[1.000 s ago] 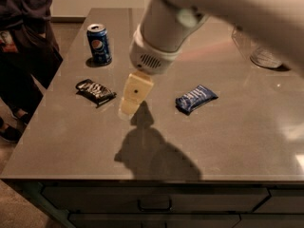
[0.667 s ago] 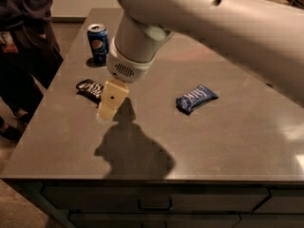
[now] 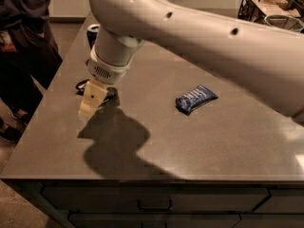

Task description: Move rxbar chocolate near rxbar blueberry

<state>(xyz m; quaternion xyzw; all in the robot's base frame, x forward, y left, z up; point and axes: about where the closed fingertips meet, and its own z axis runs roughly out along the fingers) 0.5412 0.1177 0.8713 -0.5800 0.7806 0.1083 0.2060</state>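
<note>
The rxbar blueberry (image 3: 195, 98), a dark-blue wrapper with pale lettering, lies flat right of the middle of the grey counter (image 3: 199, 141). The rxbar chocolate (image 3: 83, 85), a black wrapper, lies near the counter's left edge; only its left end and a dark sliver show, the rest is hidden behind my gripper. My gripper (image 3: 90, 103), with cream-coloured fingers pointing down, hangs directly over and in front of the black bar, far left of the blue bar.
A blue soda can (image 3: 92, 33) stands behind my arm at the back left, mostly hidden. A person in dark clothes (image 3: 23, 37) stands close by the counter's left side. A black wire basket (image 3: 270, 6) sits at the back right. My arm spans the upper view.
My gripper has moved left and down from between the two bars to over the black bar, now covering most of it. The bars and the can have not moved.
</note>
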